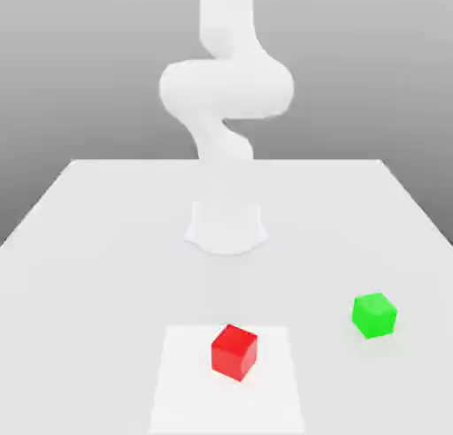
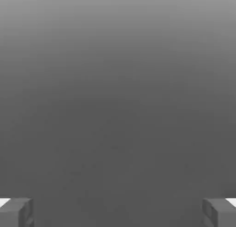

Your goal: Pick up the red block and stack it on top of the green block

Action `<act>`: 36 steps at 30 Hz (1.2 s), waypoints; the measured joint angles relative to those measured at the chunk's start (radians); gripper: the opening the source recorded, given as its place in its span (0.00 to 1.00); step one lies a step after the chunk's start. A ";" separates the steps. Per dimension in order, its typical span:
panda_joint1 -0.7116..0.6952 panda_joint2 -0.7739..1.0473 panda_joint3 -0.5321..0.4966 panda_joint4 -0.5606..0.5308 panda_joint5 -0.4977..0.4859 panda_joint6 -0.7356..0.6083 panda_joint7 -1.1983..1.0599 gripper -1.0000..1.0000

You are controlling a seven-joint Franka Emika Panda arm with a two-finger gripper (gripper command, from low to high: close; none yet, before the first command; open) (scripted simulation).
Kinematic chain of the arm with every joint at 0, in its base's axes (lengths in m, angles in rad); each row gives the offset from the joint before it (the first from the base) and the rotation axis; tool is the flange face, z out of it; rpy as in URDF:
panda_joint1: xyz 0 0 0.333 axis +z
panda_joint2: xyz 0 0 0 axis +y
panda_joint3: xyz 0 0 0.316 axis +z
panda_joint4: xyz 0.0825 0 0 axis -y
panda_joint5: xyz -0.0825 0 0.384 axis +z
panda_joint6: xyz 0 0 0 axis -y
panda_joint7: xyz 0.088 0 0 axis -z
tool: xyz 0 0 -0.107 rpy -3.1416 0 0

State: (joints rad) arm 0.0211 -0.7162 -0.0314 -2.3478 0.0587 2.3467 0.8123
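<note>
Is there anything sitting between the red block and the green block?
No. In the exterior view, only bare white table lies between the red block and the green block.

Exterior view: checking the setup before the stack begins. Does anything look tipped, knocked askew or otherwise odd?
Nothing stands out. The red block and the green block both sit flat on the table, apart from each other.

White table [image 1: 97, 221], red block [image 1: 234, 351] on paler square patch [image 1: 186, 380], green block [image 1: 374, 315] apart
</note>
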 joint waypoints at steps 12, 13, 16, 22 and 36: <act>0.062 0.471 -0.011 -0.247 0.191 0.246 0.157 0.50; 0.063 0.507 -0.006 -0.268 0.186 0.268 0.184 0.50; 0.052 0.606 0.015 -0.332 0.139 0.338 0.290 0.50; 0.029 0.755 0.008 -0.412 -0.051 0.462 0.523 0.50; 0.025 0.963 0.019 -0.389 -0.049 0.641 0.526 0.00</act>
State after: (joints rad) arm 0.0458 0.2466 -0.0122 -2.7366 0.0092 2.9872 1.3387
